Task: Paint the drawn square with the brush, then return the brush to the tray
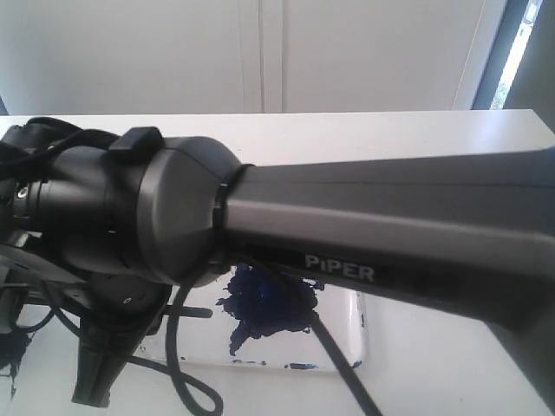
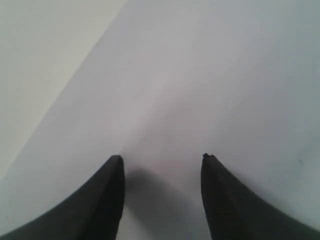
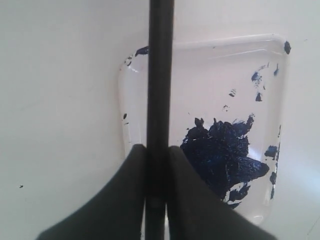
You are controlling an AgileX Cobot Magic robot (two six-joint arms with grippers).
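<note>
**A:** What sits at the far left of the exterior view?

**B:** A blue smudge (image 1: 9, 357) on the lower left edge. The frame and some black cables cut it off, so I cannot tell what it belongs to. Beside it, the bulky joint of a dark arm (image 1: 173, 208) fills the left half of the frame.

**A:** And toward the middle?

**B:** The tray (image 1: 351, 325) lies on the white counter (image 1: 390, 139) at lower centre, partly under that arm. Its dark blue blotch (image 1: 260, 303) shows just below the arm. Left of the blotch, the brush (image 1: 345, 368) shows as a short black handle under the arm. I cannot see its bristles.

**A:** And further right?

**B:** The arm's long grey link runs off the right edge, and bare counter lies below it in the lower right corner.

**A:** What about the claws, left one first?

**B:** Only the wrist view shows the left one. The left claw (image 2: 162, 157) has its two dark fingers well apart with nothing between them, and only a plain white surface lies beneath.

**A:** And the right one?

**B:** The right claw (image 3: 157, 147) is closed tight on the brush handle. The handle runs straight out from between the fingers and passes over one corner of the tray. The blotch lies just beside the fingers, and paint specks dot the tray's rim.
</note>
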